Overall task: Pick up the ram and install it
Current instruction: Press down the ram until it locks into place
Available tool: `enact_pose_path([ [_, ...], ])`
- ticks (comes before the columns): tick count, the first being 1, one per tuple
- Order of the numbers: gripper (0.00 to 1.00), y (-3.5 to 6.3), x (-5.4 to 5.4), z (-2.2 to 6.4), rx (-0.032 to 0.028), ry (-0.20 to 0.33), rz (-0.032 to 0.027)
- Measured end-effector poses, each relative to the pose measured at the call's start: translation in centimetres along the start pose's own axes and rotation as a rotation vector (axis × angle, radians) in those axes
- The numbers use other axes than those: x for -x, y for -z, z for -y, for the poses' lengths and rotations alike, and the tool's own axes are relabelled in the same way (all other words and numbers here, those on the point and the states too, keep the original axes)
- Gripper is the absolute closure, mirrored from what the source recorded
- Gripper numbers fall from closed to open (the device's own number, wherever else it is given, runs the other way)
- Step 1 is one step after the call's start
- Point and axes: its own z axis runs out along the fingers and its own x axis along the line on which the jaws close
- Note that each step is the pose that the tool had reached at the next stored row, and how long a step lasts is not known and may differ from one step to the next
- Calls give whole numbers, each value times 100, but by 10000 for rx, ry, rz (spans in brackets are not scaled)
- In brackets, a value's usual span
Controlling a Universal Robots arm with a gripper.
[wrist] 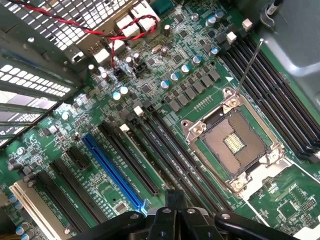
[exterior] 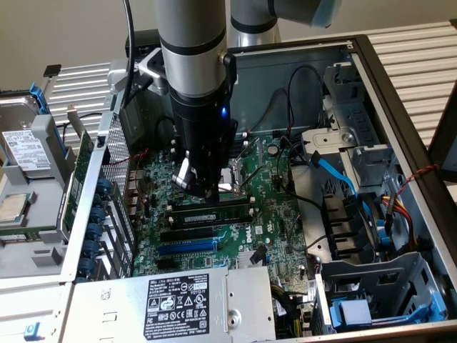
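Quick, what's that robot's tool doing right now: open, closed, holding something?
Tool: closed, with nothing to be seen in its grip; it hangs low over the motherboard, next to the CPU socket.

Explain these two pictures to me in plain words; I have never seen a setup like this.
The grey column is a robot arm reaching down into an open computer case. One picture comes from a camera off the arm, the other from a camera on its wrist, looking down at the green motherboard. On that board are an empty processor socket, long black memory slots and a blue expansion slot. The gripper hangs just above a ram stick that lies along the slots.
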Motion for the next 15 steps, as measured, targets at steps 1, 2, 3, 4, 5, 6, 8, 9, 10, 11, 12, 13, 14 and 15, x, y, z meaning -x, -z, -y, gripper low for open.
enact_pose_path([
  [1, 89, 0, 0, 0, -3, -139, 1],
  [2, 89, 0, 0, 0, -7, -273, 3],
  [3, 89, 0, 0, 0, -9, -410, 5],
  [4, 89, 0, 0, 0, -13, -547, 6],
  [5, 89, 0, 0, 0, -16, -695, 8],
  [6, 89, 0, 0, 0, -19, -833, 10],
  [8, 89, 0, 0, 0, -25, -1104, 13],
  [9, 89, 0, 0, 0, -28, -1234, 14],
  [10, 89, 0, 0, 0, -32, -1368, 16],
  [11, 89, 0, 0, 0, -34, -1494, 17],
  [12, 89, 0, 0, 0, -38, -1621, 18],
  [13, 89, 0, 0, 0, -41, -1748, 20],
  [14, 89, 0, 0, 0, -43, -1875, 21],
  [15, 89, 0, 0, 0, -47, -2007, 23],
])
